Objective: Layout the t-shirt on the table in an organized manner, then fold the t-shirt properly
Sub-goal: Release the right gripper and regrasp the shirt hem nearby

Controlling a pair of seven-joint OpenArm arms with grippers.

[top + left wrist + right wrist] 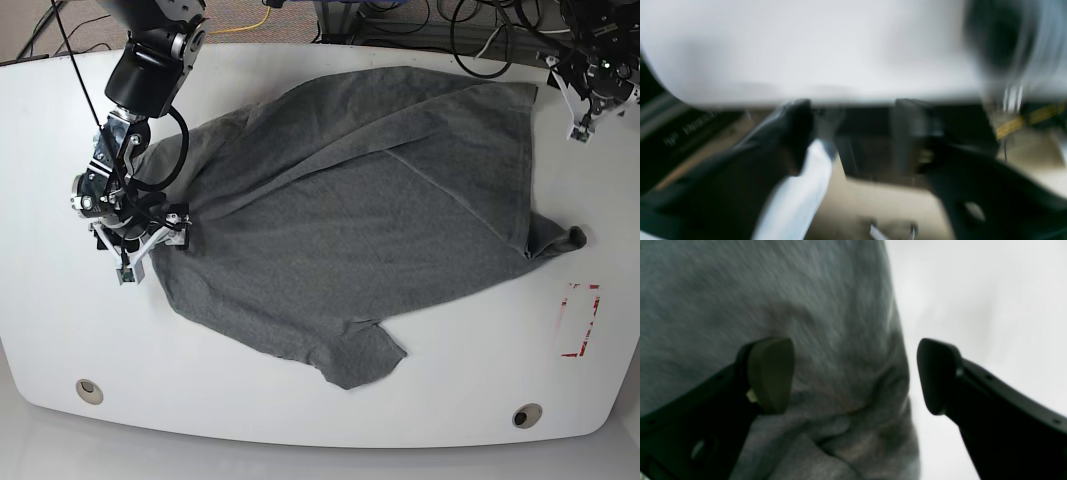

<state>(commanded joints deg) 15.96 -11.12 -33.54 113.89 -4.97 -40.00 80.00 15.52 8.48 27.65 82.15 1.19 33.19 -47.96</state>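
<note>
jaws on the right gripper point(855, 375) stand released, straddling the bunched edge of the dark heather-grey knit t-shirt point(350, 220) — it lies spread, rumpled, over the glossy white table point(300, 405). left gripper point(853, 128) sits at the far table edge, well apart from the cloth — too blurred, cannot tell its jaws.

Base view looks straight down; wrist views sit close (left blurred), right sharing the t-shirt point(826, 323) edge.
</note>
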